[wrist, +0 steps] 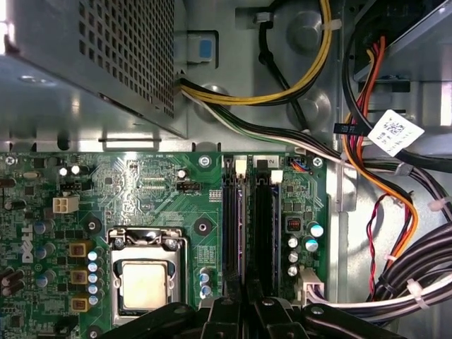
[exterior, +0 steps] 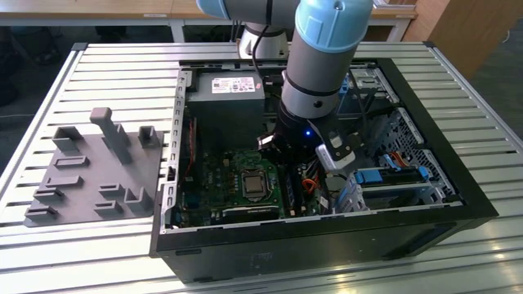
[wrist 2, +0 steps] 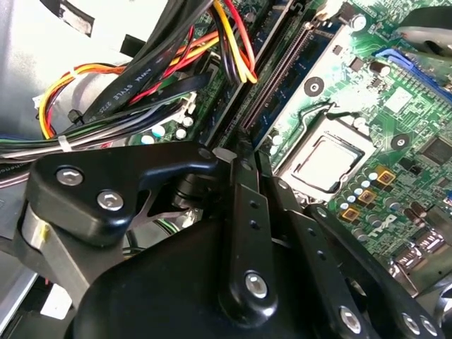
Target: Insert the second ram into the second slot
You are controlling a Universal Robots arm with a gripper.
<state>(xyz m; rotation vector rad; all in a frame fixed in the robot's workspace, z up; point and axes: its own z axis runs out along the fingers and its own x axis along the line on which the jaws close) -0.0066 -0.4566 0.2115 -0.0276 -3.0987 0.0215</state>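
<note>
In the exterior view, leans steeply down from the far edge of the slatted desk (exterior: pixel 106 61) into the open computer case (exterior: pixel 467 184), wrist near vertical, tool (exterior: pixel 286 166) low over the motherboard (exterior: pixel 220 184). Just beneath it, the second ram (exterior: pixel 289 195): a thin dark stick beside the processor socket (exterior: pixel 254 182), long axis running from the power supply (exterior: pixel 220 116) toward the case's near wall. In the second wrist view, tool (wrist 2: pixel 236 152) closed to a sliver, tips nearly meeting over the slots; cannot tell whether it grips the stick. In the first wrist view, tool (wrist: pixel 247 305) in line with the second ram (wrist: pixel 244 226), seen edge-on, pointing straight away toward the power supply (wrist: pixel 92 63).
</note>
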